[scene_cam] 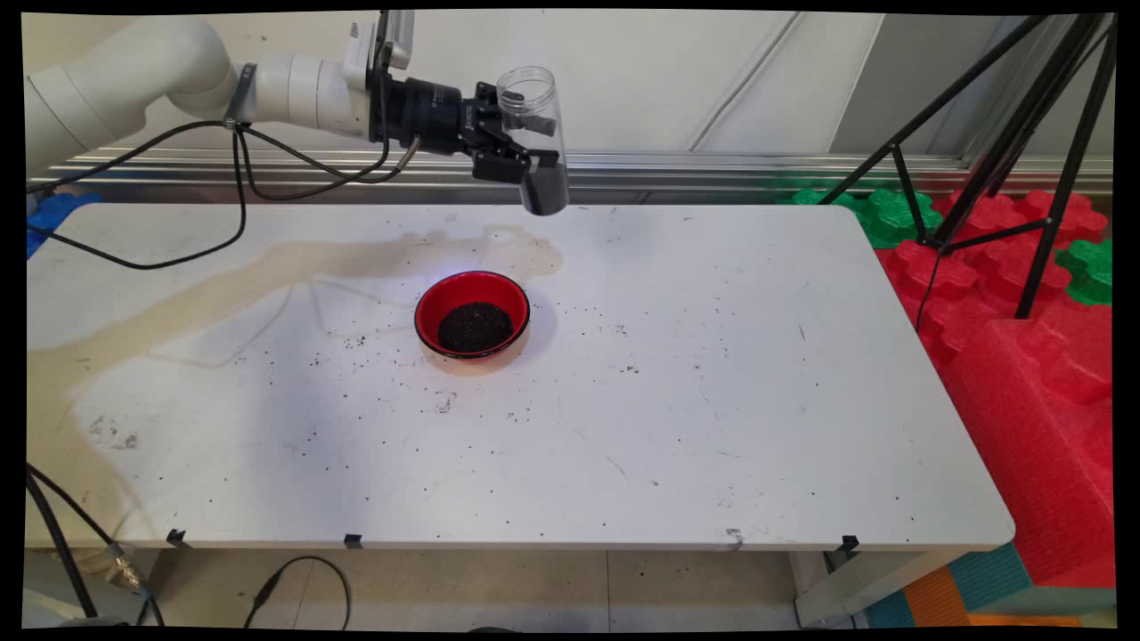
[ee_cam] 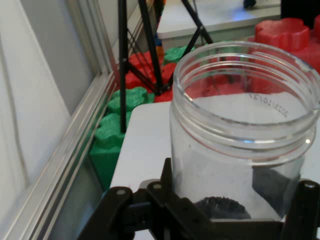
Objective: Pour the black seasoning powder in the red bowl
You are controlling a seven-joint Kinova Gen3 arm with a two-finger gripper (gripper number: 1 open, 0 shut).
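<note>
gripping a clear jar (scene_cam: pixel 537 133) in the pincer (scene_cam: pixel 525 142); only main view shows the bowl (scene_cam: pixel 472 314).

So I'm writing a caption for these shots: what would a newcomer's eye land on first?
The clear plastic jar, held upright in the gripper high above the table's far side, with dark grains in its bottom. Below it a red bowl of the same dark grains sits mid-table, loose specks scattered around, beside the arm's brownish shadow.

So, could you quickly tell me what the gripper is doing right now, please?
Gripper: closed on the clear plastic jar, upright, held up behind the red bowl, dark grains in both.
</note>
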